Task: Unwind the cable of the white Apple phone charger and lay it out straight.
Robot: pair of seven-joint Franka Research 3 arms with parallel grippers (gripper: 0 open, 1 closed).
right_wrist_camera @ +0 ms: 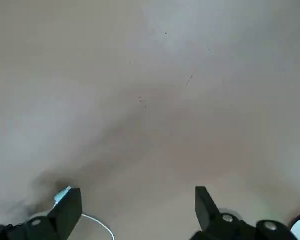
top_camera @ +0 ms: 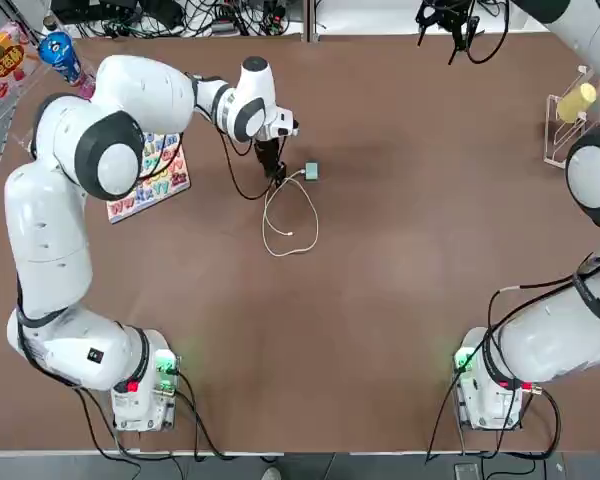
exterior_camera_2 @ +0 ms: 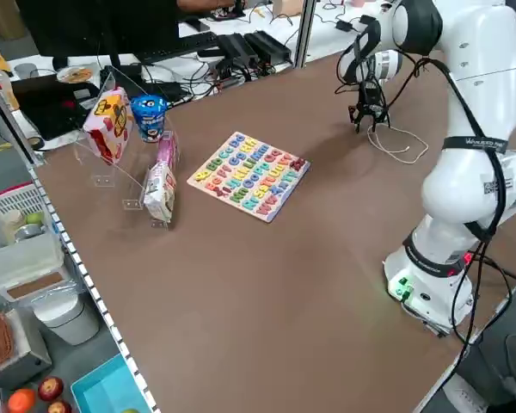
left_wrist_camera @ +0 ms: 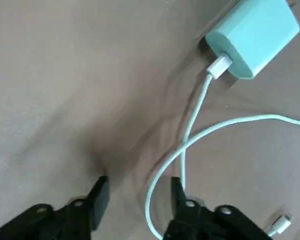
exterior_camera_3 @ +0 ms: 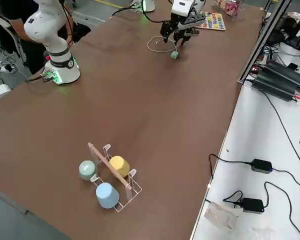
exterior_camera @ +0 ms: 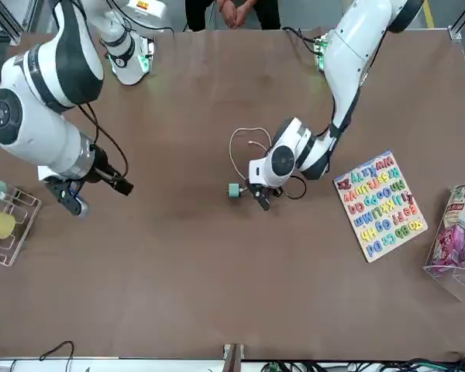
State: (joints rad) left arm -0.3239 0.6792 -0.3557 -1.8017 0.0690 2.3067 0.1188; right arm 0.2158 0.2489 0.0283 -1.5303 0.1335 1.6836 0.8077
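While the left gripper [top_camera: 276, 172] hangs low over the middle-far part of the table [top_camera: 400, 260], its fingers [left_wrist_camera: 97, 197] stand apart w/ a strand of the cable between them, tips just above the brown top. The white Apple phone charger [top_camera: 311, 171] lies flat just beside that gripper, on its right, pale blue-green in the wrist view [left_wrist_camera: 252, 37]. The cable [top_camera: 292, 215] leaves the block, crosses over itself near the gripper and runs in a loose loop toward the robot's side; in the left wrist view one strand [left_wrist_camera: 182, 150] passes close by one fingertip, touching or not I can't tell. The tiny connector [left_wrist_camera: 281, 223] rests on the table inside the loop area. An alphabet puzzle board [top_camera: 150, 175] sits to the left, partly under the left arm. The right gripper [exterior_camera: 68, 194] hovers well apart at the far right, near a wire rack [top_camera: 565, 120] w/ a yellow cup [top_camera: 577, 101], fingers [right_wrist_camera: 67, 207] spread wide, empty.
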